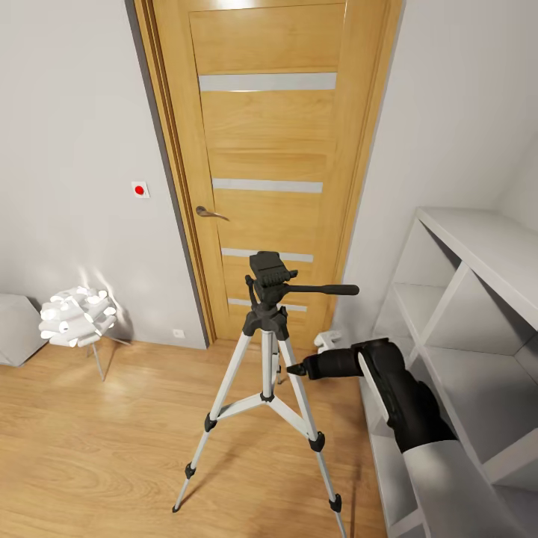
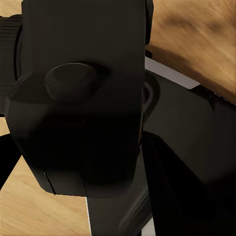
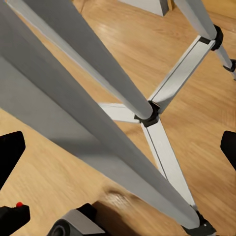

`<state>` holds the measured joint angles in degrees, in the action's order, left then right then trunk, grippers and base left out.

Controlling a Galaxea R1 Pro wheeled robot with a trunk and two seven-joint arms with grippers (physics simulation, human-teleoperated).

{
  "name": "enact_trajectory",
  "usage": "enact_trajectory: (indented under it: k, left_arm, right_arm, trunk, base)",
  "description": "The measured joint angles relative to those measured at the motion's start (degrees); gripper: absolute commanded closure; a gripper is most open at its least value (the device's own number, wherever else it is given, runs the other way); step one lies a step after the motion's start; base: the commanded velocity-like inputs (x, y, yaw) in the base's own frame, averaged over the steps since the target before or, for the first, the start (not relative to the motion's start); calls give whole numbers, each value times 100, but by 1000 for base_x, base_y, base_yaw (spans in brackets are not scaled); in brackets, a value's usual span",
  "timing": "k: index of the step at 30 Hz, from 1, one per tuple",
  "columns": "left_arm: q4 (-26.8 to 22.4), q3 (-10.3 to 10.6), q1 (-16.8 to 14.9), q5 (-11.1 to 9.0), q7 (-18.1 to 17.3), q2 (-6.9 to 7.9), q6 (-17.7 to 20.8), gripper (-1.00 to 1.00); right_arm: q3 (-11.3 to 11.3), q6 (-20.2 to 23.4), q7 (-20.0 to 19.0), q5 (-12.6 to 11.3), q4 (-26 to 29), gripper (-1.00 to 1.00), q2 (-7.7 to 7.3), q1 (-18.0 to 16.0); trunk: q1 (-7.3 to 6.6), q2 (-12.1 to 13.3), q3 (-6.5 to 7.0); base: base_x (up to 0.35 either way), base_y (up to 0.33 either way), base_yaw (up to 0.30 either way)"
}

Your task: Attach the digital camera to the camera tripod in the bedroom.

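Note:
The camera tripod (image 1: 267,351) stands on the wood floor in front of the oak door, its black head and pan handle (image 1: 321,289) pointing right. My right gripper (image 1: 299,368) reaches in beside the tripod's right leg, about halfway up. In the right wrist view it is open (image 3: 118,147), with silver legs (image 3: 98,73) running between its black fingertips (image 3: 10,155). The digital camera (image 2: 83,108), black and boxy with a rounded hump, sits very close in the left wrist view above the floor, held by my left gripper. Its red dot (image 3: 18,204) peeks in low in the right wrist view.
The oak door (image 1: 265,149) with frosted stripes is shut behind the tripod. White cube shelving (image 1: 478,321) lines the right wall close to my right arm. A small white ball lamp (image 1: 76,316) on thin legs stands at the left wall. Open wood floor (image 1: 90,448) lies to the left.

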<state>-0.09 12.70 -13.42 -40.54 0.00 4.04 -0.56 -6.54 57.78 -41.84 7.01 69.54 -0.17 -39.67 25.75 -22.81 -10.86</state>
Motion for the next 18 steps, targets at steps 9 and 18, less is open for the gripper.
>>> enact_trajectory:
  k: [9, 18]
  left_arm:
    - [0, 0, 0, 0, 0, 0, 0, 100]
    - [0, 0, 0, 0, 0, -2, 0, 100]
  right_arm:
    - [-16, -316, 49, 0, -49, -100, 32, 0]
    - [-20, -1031, 82, 47, -615, -100, 113, 0]
  trunk:
    - [0, 0, 0]
    - [0, 0, 0]
  base:
    - [0, 0, 0]
    - [0, 0, 0]
